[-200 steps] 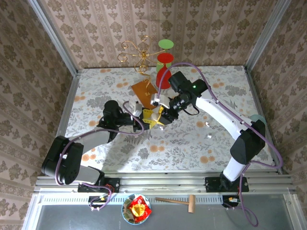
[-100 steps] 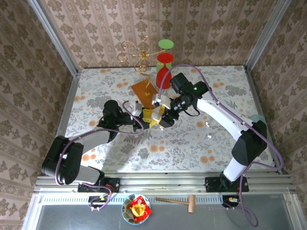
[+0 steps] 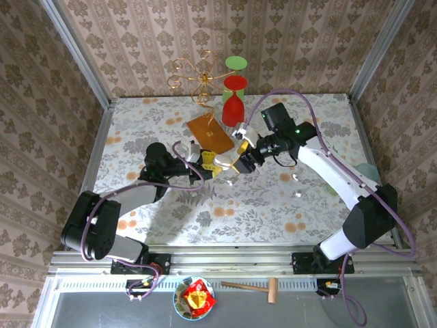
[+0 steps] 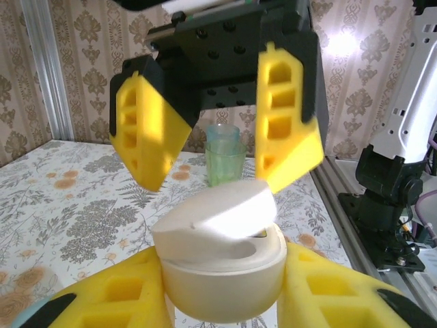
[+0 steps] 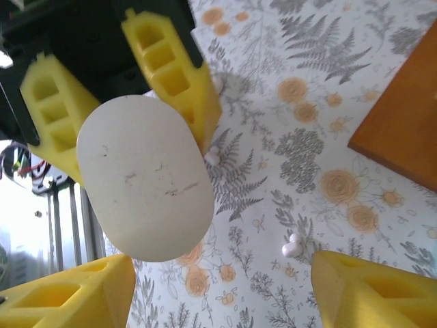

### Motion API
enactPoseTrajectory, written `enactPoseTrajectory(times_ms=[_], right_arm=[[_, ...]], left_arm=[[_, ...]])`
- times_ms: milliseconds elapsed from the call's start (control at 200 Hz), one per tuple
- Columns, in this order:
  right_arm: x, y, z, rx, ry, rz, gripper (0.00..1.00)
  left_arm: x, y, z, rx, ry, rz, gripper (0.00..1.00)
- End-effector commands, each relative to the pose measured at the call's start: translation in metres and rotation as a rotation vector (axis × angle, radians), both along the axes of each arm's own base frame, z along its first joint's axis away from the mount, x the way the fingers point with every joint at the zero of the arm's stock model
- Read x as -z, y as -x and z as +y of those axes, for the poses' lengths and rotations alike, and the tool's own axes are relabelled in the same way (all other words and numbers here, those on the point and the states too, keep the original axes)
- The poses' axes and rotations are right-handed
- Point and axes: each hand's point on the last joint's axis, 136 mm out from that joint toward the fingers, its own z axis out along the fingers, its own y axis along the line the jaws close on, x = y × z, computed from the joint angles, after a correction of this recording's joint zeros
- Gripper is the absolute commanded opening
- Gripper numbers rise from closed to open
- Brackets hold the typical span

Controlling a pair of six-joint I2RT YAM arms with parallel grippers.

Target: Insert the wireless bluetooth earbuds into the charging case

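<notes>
I have the case (image 4: 225, 273) pinched by its lower half in the left pincer (image 3: 213, 164), held over the middle of the desk (image 3: 136, 130), a little toward the far edge. Its lid (image 4: 218, 215) stands only ajar, tilted up on one side. The right pincer (image 5: 222, 263) hangs right above it, jaws spread and nothing in them, one finger to each side of the lid. As I judge it, the step is getting that lid fully back. I'd keep the left grip low and firm, clear of the seam, and nudge the raised lip with one right finger rather than clamp it, since a squeeze on that smooth dome could snap it closed or twist the case loose. I cannot see inside the case. Two small white pieces I take for earbuds (image 5: 292, 247) lie on the desk near the case, with more pale specks (image 3: 296, 179) nearer the right edge. An orange board (image 3: 208, 131) lies just beyond, toward the far edge, with a red glass (image 3: 233, 104) and a gold wire stand (image 3: 198, 75) behind it. The right arm (image 3: 328, 171) works close to that glass, so I'd keep moves small
</notes>
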Motion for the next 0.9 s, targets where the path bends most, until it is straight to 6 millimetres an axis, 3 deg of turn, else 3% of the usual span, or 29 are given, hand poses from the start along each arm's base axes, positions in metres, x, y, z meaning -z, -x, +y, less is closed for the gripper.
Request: enactPoseTrajectory(times_ms=[0, 105, 355, 690, 895], right_arm=[[-0.026, -0.012, 0.003, 0.036, -0.092, -0.068, 0.69], [-0.027, 0.007, 0.010, -0.070, -0.112, -0.083, 0.73], [-0.021, 0.021, 0.021, -0.142, -0.102, -0.105, 0.81], [0.005, -0.007, 0.024, -0.033, -0.023, -0.066, 0.81], [-0.004, -0.024, 0.007, 0.086, -0.042, -0.064, 0.79]], left_arm=[[-0.009, 0.010, -0.002, 0.062, 0.019, -0.034, 0.21], [-0.010, 0.008, -0.003, 0.054, 0.019, -0.034, 0.21], [-0.011, 0.006, -0.003, 0.048, 0.021, -0.037, 0.21], [-0.014, 0.006, -0.004, 0.053, 0.024, -0.038, 0.21], [-0.013, 0.008, -0.004, 0.056, 0.023, -0.041, 0.21]])
